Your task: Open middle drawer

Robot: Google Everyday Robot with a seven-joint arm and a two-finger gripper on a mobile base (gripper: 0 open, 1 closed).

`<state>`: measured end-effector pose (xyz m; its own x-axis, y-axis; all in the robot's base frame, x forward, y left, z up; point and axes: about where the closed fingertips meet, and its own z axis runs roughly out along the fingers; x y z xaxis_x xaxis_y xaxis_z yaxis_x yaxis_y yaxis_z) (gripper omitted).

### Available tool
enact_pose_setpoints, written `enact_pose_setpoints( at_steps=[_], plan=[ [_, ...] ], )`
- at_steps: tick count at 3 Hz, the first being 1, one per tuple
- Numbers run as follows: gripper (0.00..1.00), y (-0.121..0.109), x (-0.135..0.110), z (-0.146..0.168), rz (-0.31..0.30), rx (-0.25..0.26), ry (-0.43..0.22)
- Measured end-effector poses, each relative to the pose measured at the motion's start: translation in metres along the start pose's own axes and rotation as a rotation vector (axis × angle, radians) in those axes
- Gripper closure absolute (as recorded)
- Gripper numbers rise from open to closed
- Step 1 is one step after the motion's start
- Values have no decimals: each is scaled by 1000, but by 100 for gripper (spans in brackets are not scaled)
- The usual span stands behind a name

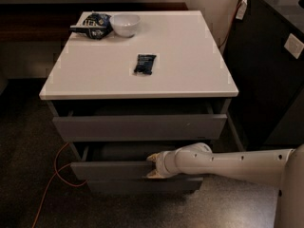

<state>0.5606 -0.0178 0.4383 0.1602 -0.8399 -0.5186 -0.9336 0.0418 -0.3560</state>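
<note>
1. The middle drawer (114,170) stands partly out of the cabinet (190,70); its front runs left to right.
2. The gripper (152,166) touches this front, jaws apart.
3. The pull probably goes straight outward, across the front.

**Lighting.** My gripper (153,166) sits at the front of the middle drawer (109,170), in the dim lower zone. Light falls from overhead: the white cabinet top (180,65), above and beyond my gripper, is the brightest surface — evenly lit, almost washed out. Its overhang shades the drawer cavities just above my gripper. My pale arm (237,163) and the floor (28,184) below it catch some light — the black unit (270,80) up to the right stays near black.
</note>
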Motion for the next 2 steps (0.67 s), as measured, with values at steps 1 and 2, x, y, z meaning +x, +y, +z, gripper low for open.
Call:
enact_pose_setpoints(
  at_steps=[1, 2],
  plan=[
    [0, 41, -56, -22, -20, -111, -115],
    [0, 74, -116, -57, -59, -189, -232]
  ],
)
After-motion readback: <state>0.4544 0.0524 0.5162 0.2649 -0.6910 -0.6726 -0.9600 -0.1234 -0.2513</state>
